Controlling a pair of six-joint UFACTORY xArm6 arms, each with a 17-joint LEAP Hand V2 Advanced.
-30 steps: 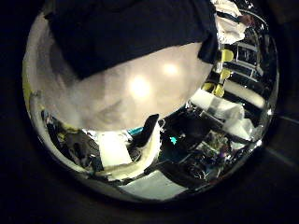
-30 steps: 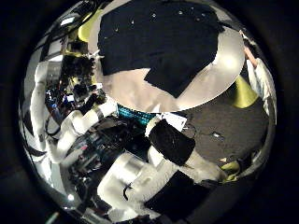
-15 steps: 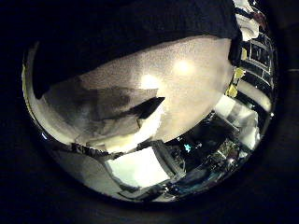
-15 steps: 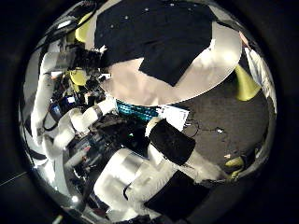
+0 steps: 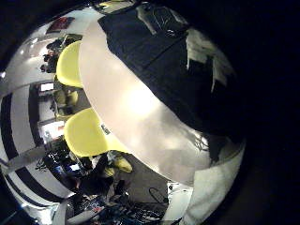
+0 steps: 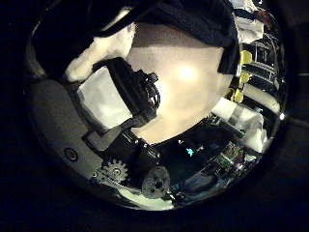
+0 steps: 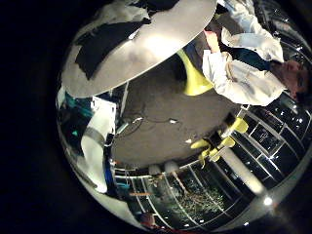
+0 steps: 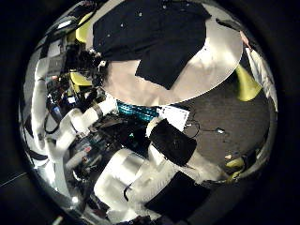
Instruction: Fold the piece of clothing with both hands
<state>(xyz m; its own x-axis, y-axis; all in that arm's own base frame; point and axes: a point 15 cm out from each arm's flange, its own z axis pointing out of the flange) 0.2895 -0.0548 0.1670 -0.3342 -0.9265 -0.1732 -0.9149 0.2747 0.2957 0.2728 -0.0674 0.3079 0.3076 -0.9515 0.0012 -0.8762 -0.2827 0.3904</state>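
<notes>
A dark garment [image 8: 155, 37] lies spread flat on a round table [image 8: 202, 80], seen from some way off in the right thumb side palm view. It also shows in the right little finger side palm view [image 7: 102, 44]. My right hand [image 8: 173, 141] is away from the table with nothing between its fingers. My left hand [image 6: 126, 92] is close over the table [image 6: 188, 87]. Its fingers [image 6: 97, 53] curl in at the edge of the garment [image 6: 183, 14]. In the left little finger side palm view the garment [image 5: 159, 66] is close, with the left hand's fingers [image 5: 202, 52] on it.
Chairs [image 5: 89, 141] stand around the table [image 5: 131, 112], and one more chair [image 7: 195, 73] shows beyond the table's edge [image 7: 156, 44]. Desks with equipment [image 8: 84, 70] stand past the table.
The left palm has come closer to the garment's edge and its fingers have curled into view. The right palm view has hardly shifted; the garment lies as before.
</notes>
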